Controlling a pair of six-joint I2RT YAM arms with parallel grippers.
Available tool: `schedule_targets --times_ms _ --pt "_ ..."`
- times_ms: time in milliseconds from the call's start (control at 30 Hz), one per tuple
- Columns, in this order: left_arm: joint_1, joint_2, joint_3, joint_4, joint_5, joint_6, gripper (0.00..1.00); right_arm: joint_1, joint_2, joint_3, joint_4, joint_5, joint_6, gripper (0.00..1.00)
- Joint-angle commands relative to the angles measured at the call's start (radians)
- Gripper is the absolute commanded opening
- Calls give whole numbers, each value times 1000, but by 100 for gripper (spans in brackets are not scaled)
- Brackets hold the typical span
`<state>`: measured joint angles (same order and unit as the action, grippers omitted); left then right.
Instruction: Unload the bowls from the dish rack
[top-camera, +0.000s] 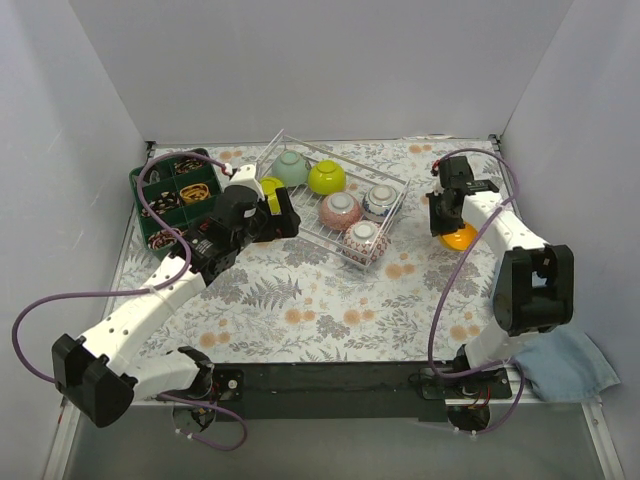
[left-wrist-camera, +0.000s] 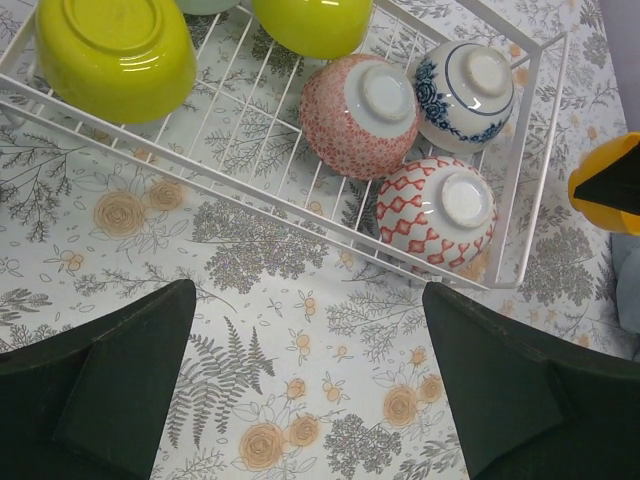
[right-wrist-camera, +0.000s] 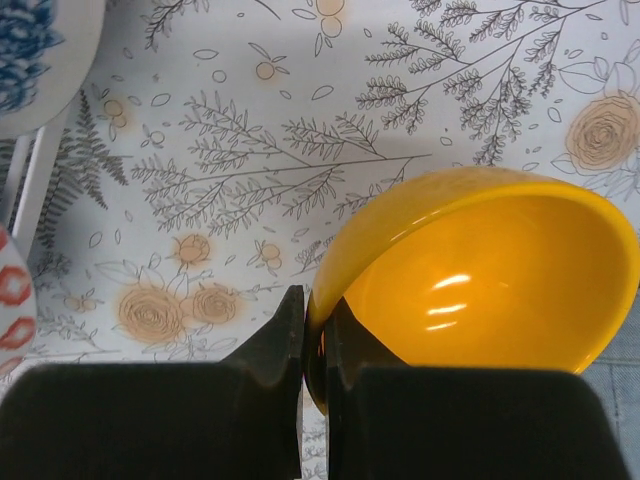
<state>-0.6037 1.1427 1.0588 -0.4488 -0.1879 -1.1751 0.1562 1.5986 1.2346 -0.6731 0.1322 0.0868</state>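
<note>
1. Your left gripper (left-wrist-camera: 310, 385) hangs with its fingers spread wide and nothing between them, over bare floral tablecloth (left-wrist-camera: 250, 330).
2. The near long rim of the white wire dish rack (left-wrist-camera: 544, 150) runs just beyond those fingers, slanting across the left wrist view.
3. Six small ceramic bowls sit upside down in the rack:
   - a lime-yellow bowl (left-wrist-camera: 115, 55) at the end nearest your left arm
   - a pale green bowl (top-camera: 291, 167) and a second lime-yellow bowl (top-camera: 326, 177) along the far side
   - a pink-speckled bowl (left-wrist-camera: 358, 115), touching a blue-and-white flowered bowl (left-wrist-camera: 465, 95)
   - a red-diamond patterned bowl (left-wrist-camera: 437, 212), in the rack's near right corner, close against the rim wires
4. Your right gripper (right-wrist-camera: 318, 330) is clamped on the rim of the glossy orange bowl (right-wrist-camera: 480, 270), one finger inside and one outside. The bowl is tilted, outside the rack, to the right of it.
5. Open tablecloth lies between the rack's right end and the orange bowl, and a broad open band runs from the rack to the arm bases.
6. The dark green compartmented tray (top-camera: 160, 190) sits left of the rack, with your left arm between them.
7. A blue cloth (top-camera: 565, 362) lies at the table's near right corner.
</note>
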Motion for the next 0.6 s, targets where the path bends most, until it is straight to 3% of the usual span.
schedule_targets --times_ms 0,167,300,567 --pt "2 -61 -29 -19 -16 28 98 -18 55 51 84 29 31 1" --pt "1 -83 -52 -25 -15 37 98 -23 127 46 93 30 42 11" --pt "2 -77 -59 -28 -12 38 98 -21 139 37 95 38 47 39" --pt "1 -25 -19 -22 -10 42 98 -23 63 23 81 -34 54 71"
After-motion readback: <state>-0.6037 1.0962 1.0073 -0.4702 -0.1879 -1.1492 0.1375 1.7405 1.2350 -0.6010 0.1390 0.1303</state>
